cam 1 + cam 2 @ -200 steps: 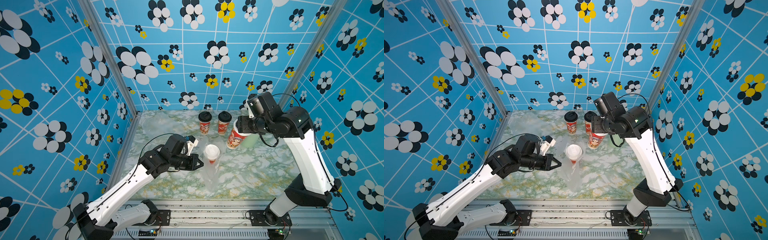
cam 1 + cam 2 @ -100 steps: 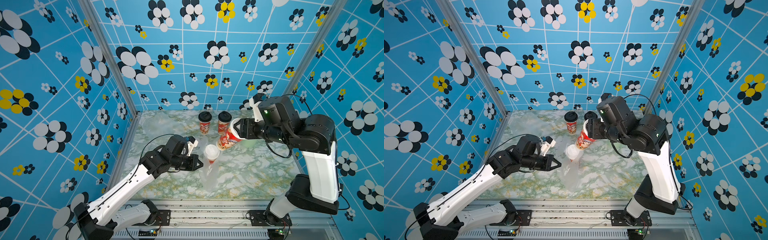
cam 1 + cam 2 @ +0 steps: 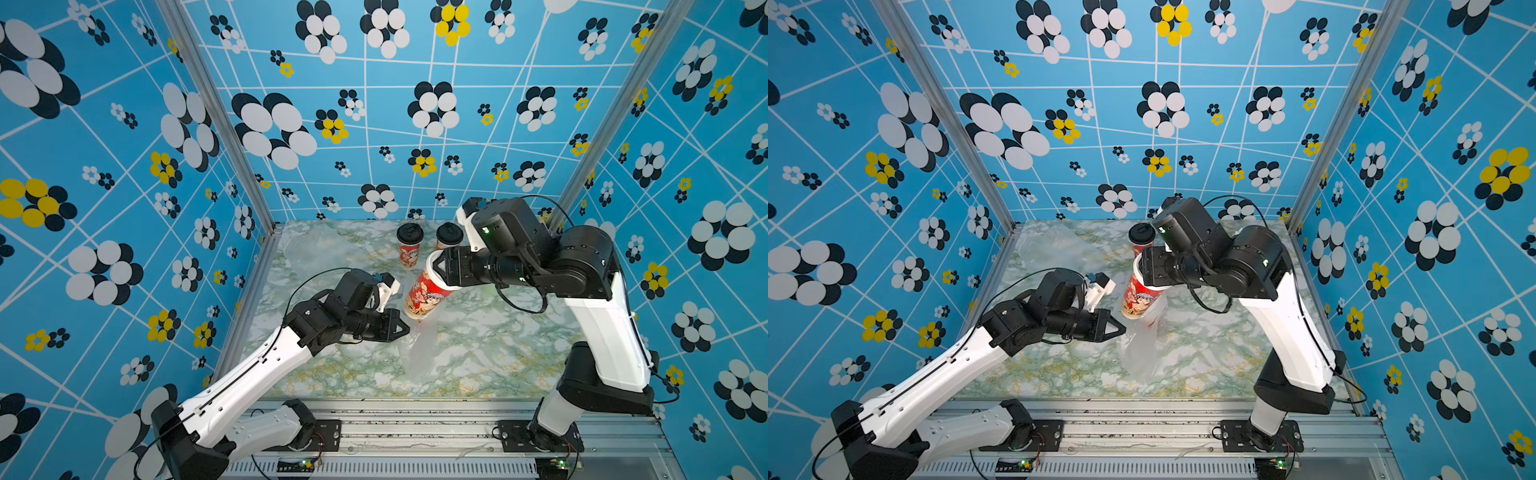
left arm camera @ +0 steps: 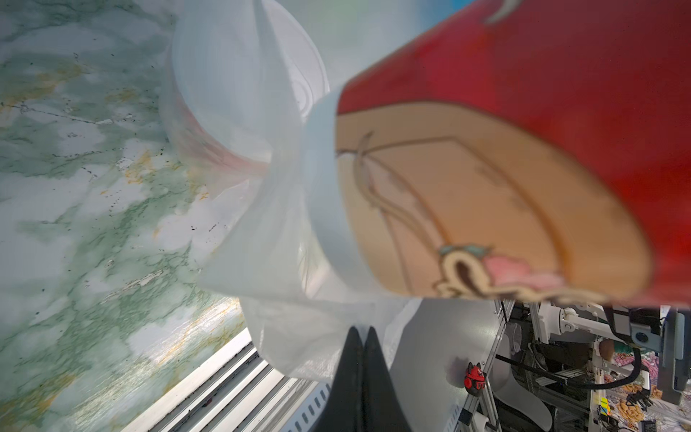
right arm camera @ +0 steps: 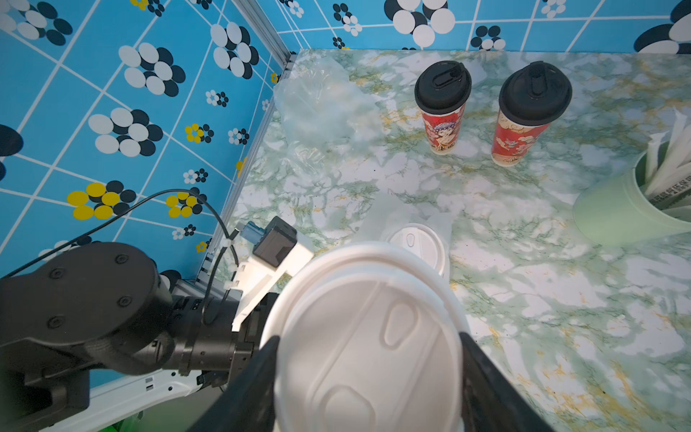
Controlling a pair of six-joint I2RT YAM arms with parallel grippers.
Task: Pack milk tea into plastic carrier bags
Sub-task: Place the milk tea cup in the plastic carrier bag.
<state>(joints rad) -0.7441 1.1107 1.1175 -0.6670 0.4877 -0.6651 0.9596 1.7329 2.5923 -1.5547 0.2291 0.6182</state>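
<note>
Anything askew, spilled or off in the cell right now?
Only the white-lidded cup in the right end effector: it hangs tilted, base toward the bag pinched by the left end effector. No spill visible. Both black-lidded cups stand upright; the spare bag lies crumpled at the far corner.

— What did we shift?
— Our right gripper (image 3: 439, 268) swung the white-lidded cup (image 3: 426, 293) across. Tilted now, its base sits just beside our left gripper (image 3: 406, 330), over the carrier bag (image 3: 419, 357).
</note>
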